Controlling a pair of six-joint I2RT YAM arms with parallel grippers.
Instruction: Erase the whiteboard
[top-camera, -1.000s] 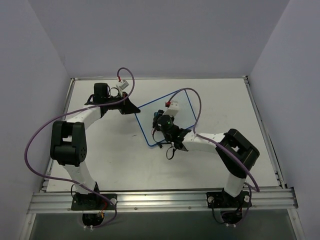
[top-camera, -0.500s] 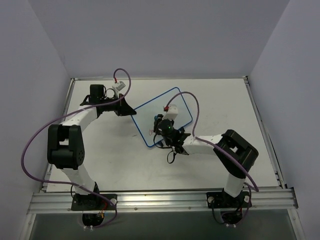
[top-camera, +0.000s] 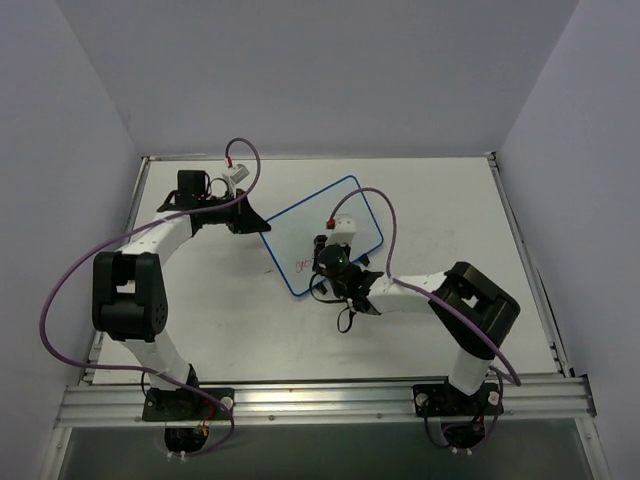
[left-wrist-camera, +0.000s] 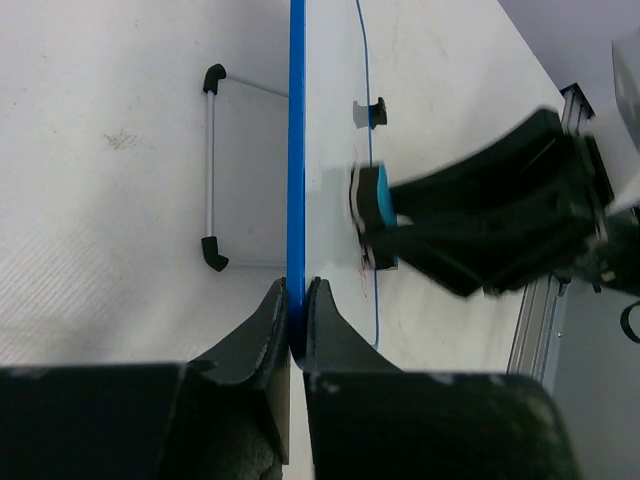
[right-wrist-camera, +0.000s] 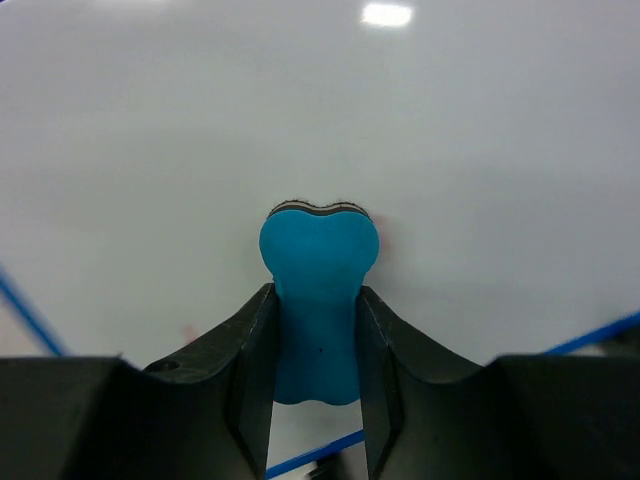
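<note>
The whiteboard (top-camera: 330, 225), white with a thin blue frame, stands tilted on the table. My left gripper (top-camera: 262, 225) is shut on its blue edge (left-wrist-camera: 296, 150) at the board's left corner. My right gripper (top-camera: 325, 262) is shut on the blue bone-shaped eraser (right-wrist-camera: 318, 300) and presses its felt end against the board face (right-wrist-camera: 330, 110). The eraser also shows in the left wrist view (left-wrist-camera: 375, 200), flat against the board. A little red writing (top-camera: 302, 264) remains near the board's lower left corner. The board's wire stand with black feet (left-wrist-camera: 212, 170) shows behind it.
The white table (top-camera: 450, 200) has raised rails at its left and right sides and an aluminium rail (top-camera: 320, 400) at the near edge. Purple cables (top-camera: 60, 290) loop from both arms. Grey walls enclose the table.
The whiteboard stayed in my left gripper and lies in about the same place. My right gripper moved down and slightly right along the board with the eraser.
</note>
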